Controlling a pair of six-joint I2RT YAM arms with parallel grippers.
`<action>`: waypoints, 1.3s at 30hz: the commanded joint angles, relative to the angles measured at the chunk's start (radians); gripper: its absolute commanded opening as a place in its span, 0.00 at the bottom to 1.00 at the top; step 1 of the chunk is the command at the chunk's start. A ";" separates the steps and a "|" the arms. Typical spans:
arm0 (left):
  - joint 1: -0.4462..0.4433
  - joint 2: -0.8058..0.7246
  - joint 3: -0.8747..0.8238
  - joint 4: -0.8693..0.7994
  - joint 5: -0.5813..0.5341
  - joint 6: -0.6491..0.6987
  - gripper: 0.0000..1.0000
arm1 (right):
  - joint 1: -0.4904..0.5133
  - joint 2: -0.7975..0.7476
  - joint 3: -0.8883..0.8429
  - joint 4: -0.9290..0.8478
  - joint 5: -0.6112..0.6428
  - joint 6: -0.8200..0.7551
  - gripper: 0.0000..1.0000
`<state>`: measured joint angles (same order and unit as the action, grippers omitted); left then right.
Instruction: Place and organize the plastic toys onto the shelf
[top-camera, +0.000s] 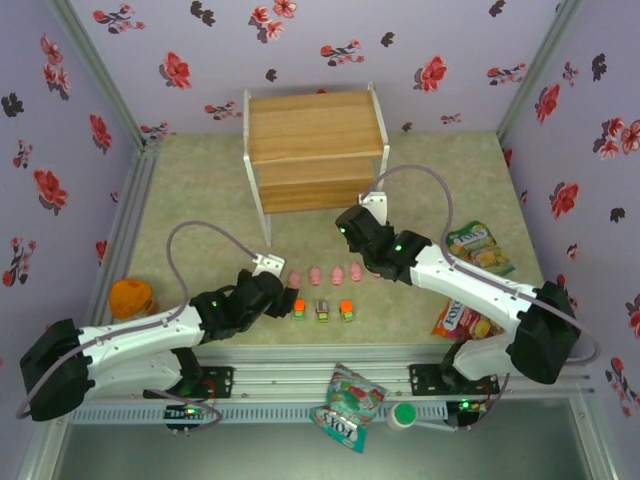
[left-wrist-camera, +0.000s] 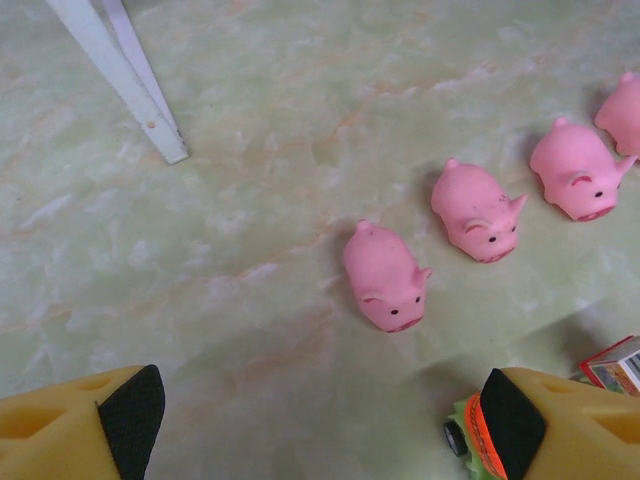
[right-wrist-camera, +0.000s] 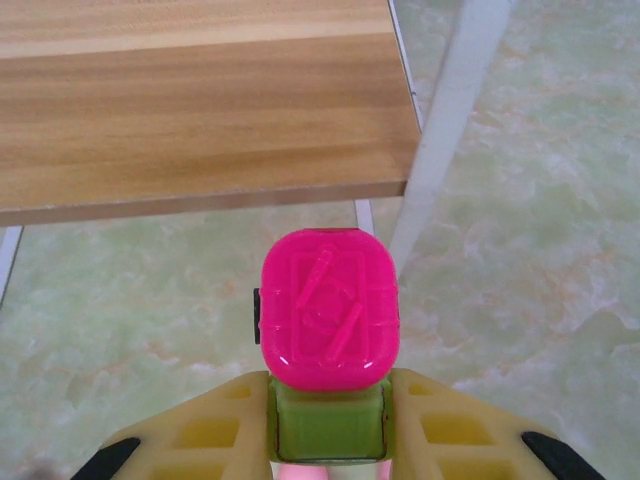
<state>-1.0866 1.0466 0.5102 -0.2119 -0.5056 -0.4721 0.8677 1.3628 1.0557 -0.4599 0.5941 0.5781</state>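
A staged robot test cell was shown, not a lived-in room. The surface (top-camera: 200, 190) was boxed in by flower-papered panels (top-camera: 430, 70) joined at bare metal posts. Behind the left pincer (top-camera: 288, 298) and the right pincer (top-camera: 347, 224), both arm bases were bolted to an aluminium rail (top-camera: 290, 378). Between the pincers plastic toys (top-camera: 316, 274) were lined up in rows, and a shelf (top-camera: 315, 140) was set beyond the right pincer.

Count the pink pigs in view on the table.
5 pink pigs, side by side in one row on the table between the two arms. The right arm partly hides one.
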 joint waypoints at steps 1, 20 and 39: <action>-0.026 0.016 0.038 -0.014 -0.067 0.018 0.87 | -0.015 0.020 0.050 0.039 -0.009 -0.033 0.20; -0.039 0.005 0.042 -0.035 -0.114 0.018 0.88 | -0.096 0.155 0.188 0.079 -0.088 -0.100 0.19; -0.039 0.007 0.041 -0.035 -0.116 0.020 0.88 | -0.130 0.244 0.246 0.115 -0.063 -0.139 0.19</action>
<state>-1.1194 1.0611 0.5297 -0.2256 -0.5865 -0.4652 0.7471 1.5909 1.2690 -0.3660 0.5129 0.4587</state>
